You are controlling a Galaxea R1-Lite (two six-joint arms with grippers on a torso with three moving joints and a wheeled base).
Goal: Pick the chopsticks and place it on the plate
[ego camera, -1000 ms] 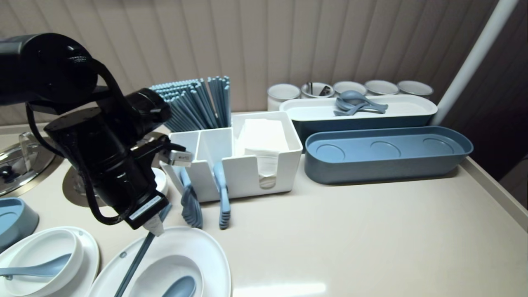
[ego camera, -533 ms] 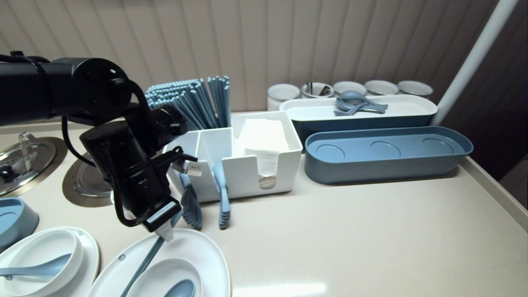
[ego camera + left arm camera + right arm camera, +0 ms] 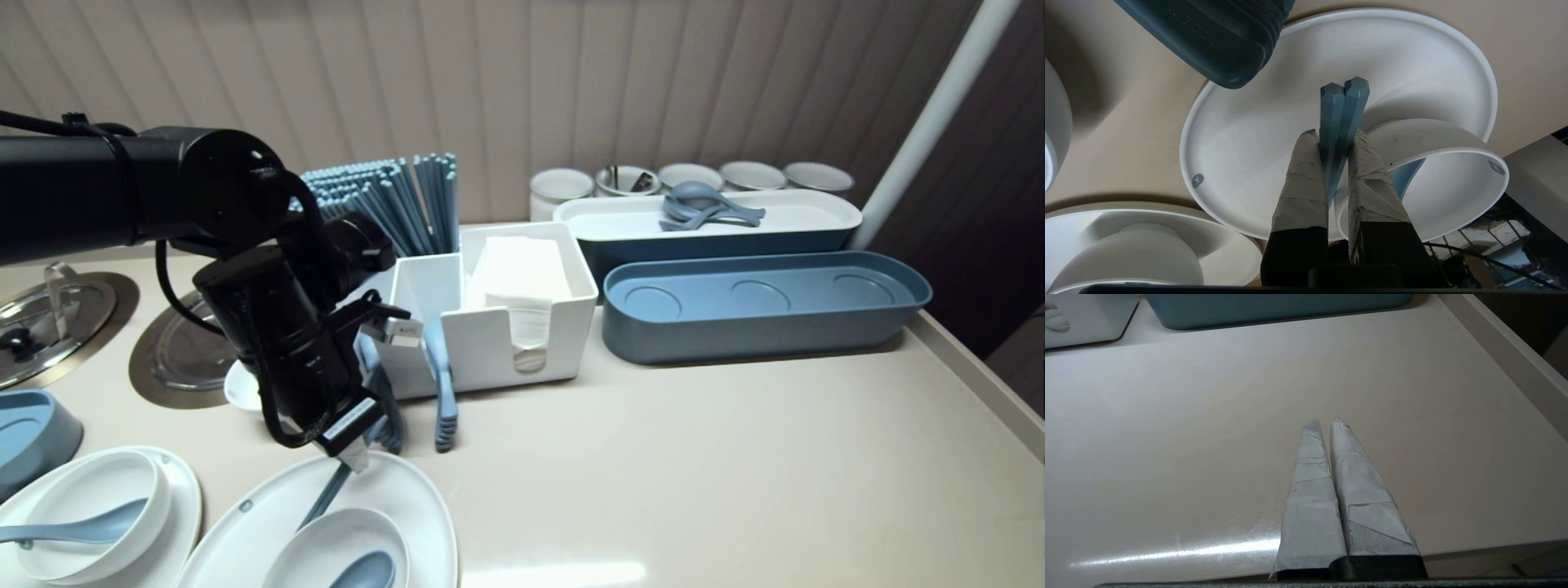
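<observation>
Left gripper (image 3: 1336,136) pinching the pair of blue chopsticks (image 3: 1345,102) near their thick ends, slanted low over the white oval plate (image 3: 1241,163) just beside the small bowl (image 3: 1453,188); judge best to lower gently and lay them flat, clear of the bowl rim; right gripper (image 3: 1324,424) parked over the table (image 3: 1167,416), fingers pressed together.

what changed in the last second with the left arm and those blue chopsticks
The left gripper shifted rightward in the head view along the far rim of the white oval plate, carrying the pair of dark blue chopsticks; it stays shut on them. The white bowl, the white compartment organizer and the long blue tray kept their places.
</observation>
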